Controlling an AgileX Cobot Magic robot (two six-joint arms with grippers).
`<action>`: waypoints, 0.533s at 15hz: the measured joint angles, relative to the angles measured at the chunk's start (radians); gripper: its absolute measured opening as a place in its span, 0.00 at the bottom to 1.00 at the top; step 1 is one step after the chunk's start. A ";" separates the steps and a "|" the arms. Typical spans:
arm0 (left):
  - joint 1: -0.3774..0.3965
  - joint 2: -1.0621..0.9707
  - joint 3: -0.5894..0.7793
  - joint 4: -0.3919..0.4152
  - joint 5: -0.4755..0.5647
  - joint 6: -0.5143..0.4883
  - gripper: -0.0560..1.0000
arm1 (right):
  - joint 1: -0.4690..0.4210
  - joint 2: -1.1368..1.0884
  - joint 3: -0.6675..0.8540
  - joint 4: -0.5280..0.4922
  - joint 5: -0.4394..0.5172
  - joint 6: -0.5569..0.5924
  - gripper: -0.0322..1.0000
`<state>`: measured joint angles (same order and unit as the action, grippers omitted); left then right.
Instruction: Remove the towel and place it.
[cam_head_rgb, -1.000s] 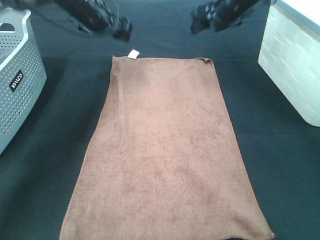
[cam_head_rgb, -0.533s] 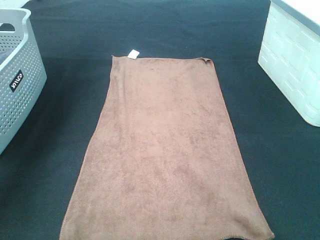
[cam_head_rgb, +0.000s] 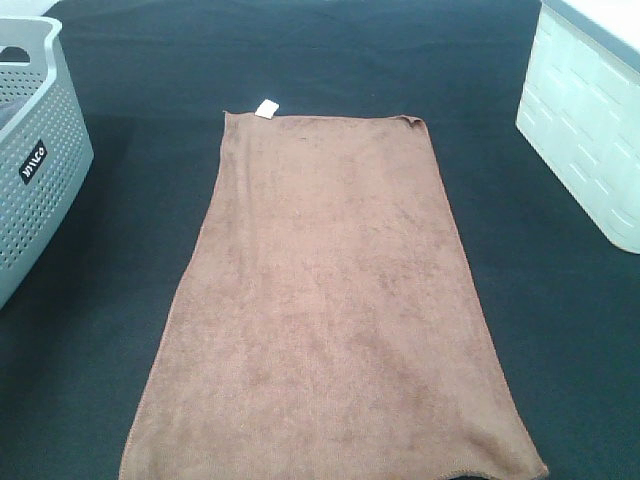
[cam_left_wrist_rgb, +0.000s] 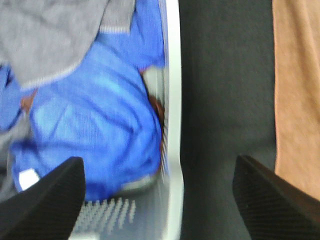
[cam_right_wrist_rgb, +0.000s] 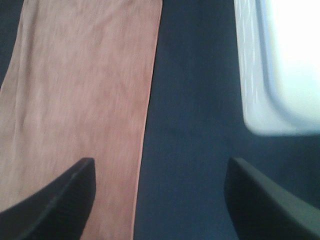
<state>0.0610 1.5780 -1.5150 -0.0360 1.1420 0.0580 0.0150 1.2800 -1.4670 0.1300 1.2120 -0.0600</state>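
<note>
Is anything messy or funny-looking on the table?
Not really. The brown towel lies flat and smooth on the black cloth, its white tag poking out at one far corner. The clothes in the grey basket look bunched up, which is normal for laundry.

You had a bench (cam_head_rgb: 130, 250) under a black cloth. The brown towel (cam_head_rgb: 330, 310) lay flat along its middle, white tag (cam_head_rgb: 266, 108) at the far left corner. A grey perforated basket (cam_head_rgb: 35, 170) stood at left, a white bin (cam_head_rgb: 590, 130) at right.
</note>
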 joint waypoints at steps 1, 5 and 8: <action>0.000 -0.112 0.106 0.000 -0.022 -0.016 0.77 | 0.000 -0.112 0.115 0.001 0.002 0.000 0.68; 0.000 -0.569 0.441 0.000 -0.060 -0.049 0.77 | 0.000 -0.547 0.447 0.000 0.009 0.021 0.68; 0.000 -0.947 0.656 0.036 -0.068 -0.048 0.77 | 0.000 -0.850 0.660 -0.014 -0.019 0.030 0.68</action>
<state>0.0610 0.6310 -0.8590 0.0000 1.0740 0.0100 0.0150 0.4300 -0.8070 0.1160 1.1930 -0.0300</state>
